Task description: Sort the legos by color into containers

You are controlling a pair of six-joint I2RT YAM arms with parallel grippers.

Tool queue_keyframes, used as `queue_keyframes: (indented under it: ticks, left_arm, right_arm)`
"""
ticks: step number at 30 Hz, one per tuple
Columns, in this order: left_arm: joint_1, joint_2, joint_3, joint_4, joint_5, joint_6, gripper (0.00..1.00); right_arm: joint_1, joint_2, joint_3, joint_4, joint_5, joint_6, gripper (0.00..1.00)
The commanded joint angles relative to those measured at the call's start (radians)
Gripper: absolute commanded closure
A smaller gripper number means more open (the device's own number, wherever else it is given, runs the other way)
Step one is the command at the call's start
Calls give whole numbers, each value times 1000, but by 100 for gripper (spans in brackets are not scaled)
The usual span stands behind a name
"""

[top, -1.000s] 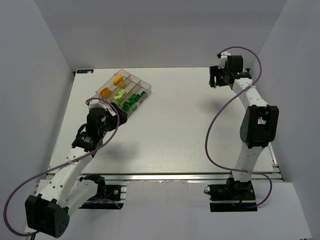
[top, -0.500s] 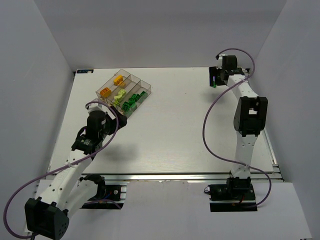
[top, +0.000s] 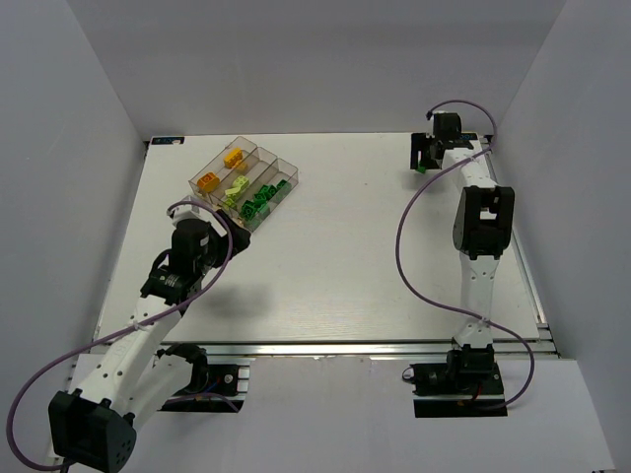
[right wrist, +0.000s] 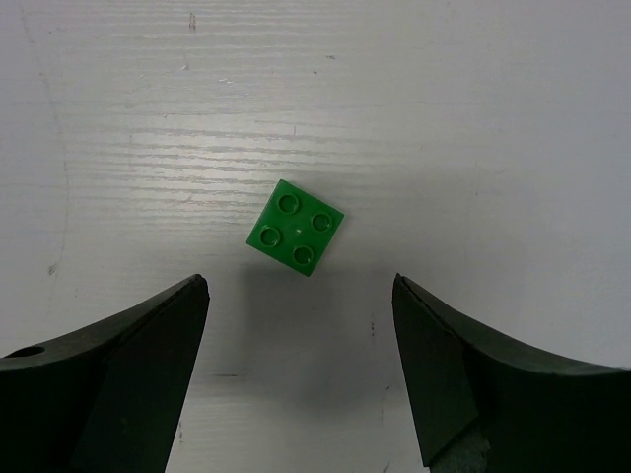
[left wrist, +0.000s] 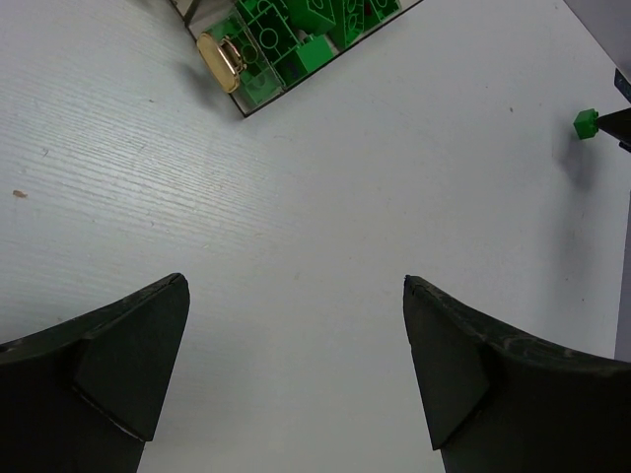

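The right gripper (right wrist: 299, 288) hangs with its jaws spread wide, one to each side of a single green lego (right wrist: 296, 228). The brick lies studs-up and turned cornerwise on the white table (right wrist: 473, 118) at the far right, well apart from the tray (top: 293, 178) on the far left. It looks light, rigid and smooth-sided, so it should bear a firm pinch on two opposite flat faces, though a grip across corners may make it twist or skid. The left gripper (left wrist: 296, 286) is likewise spread and empty near the tray.
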Motion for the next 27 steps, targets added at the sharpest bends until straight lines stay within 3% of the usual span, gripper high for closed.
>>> queue_keyframes:
  ticks: [1, 27]
  left_arm:
    - [4, -13, -13, -3, -11, -17, 2]
    - [3, 58, -5, 37, -9, -33, 2]
  right_arm:
    - [15, 15, 51, 54, 52, 66, 20]
    - [43, 136, 117, 108, 185, 70, 30]
